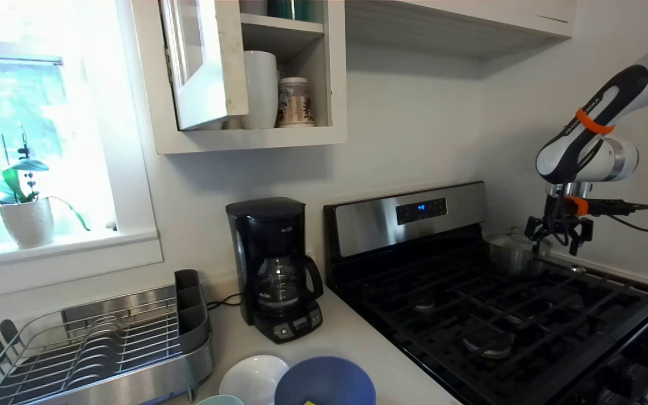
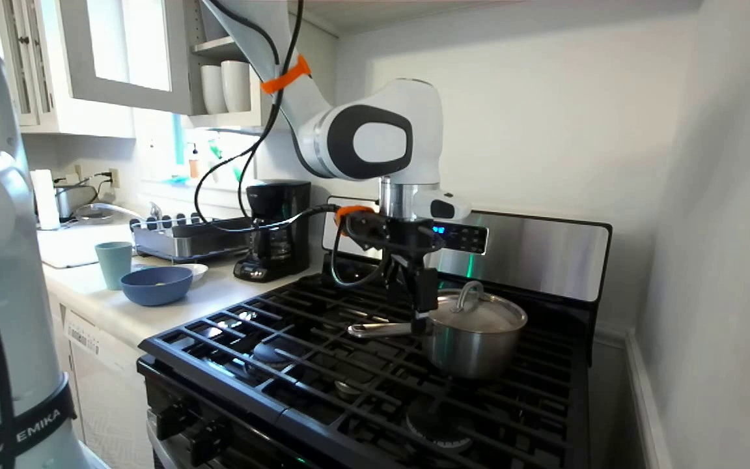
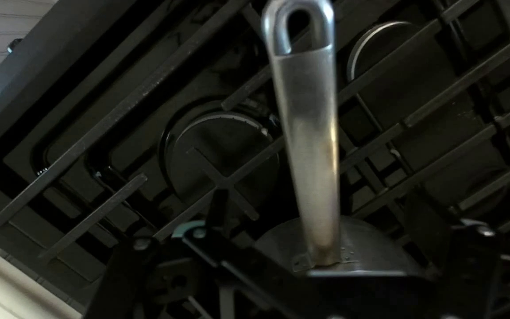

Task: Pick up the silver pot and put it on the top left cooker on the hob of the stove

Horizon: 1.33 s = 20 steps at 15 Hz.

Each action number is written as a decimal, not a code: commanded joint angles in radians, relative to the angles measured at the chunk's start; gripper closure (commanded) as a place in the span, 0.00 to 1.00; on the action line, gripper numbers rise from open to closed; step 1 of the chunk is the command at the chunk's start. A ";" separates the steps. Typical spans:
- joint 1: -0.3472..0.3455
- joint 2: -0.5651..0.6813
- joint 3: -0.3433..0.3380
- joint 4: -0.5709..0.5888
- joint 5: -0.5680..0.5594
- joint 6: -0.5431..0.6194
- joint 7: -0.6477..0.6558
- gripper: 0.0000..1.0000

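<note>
Over the back right of the hob (image 2: pixel 215 378), as viewed from its front, the gripper (image 1: pixel 556 246) is being held with its jaws parted; the long handle (image 3: pixel 312 133) is being straddled near its root, and nothing is being clasped. A grasp is apparently being prepared, so a square, even squeeze beside that root is being called for, less twist being risked there. The silver pot (image 2: pixel 476 352) is being supported at the hob's back right, and its lid (image 2: pixel 489 316) is being carried on top, perhaps loosely; a straight, level lift is being advised. Farther off, at the hob's back left, the top left cooker (image 1: pixel 422 302) is being targeted, and a slow, centred lowering is being suggested. Beyond the hob's left edge the coffee maker (image 1: pixel 273 264) is being seen, so clearance is being recommended.
</note>
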 commanded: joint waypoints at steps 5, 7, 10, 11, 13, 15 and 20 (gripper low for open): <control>-0.002 0.090 -0.007 0.003 0.017 0.130 -0.082 0.00; -0.002 0.104 -0.006 0.001 0.024 0.160 -0.104 0.00; -0.001 0.114 -0.001 -0.006 0.037 0.185 -0.137 0.01; -0.001 0.115 0.000 -0.009 0.038 0.191 -0.147 0.07; -0.001 0.116 0.005 -0.014 0.050 0.209 -0.167 0.32; -0.001 0.115 0.011 -0.016 0.070 0.222 -0.181 0.48; 0.001 0.120 0.027 -0.028 0.137 0.269 -0.227 0.64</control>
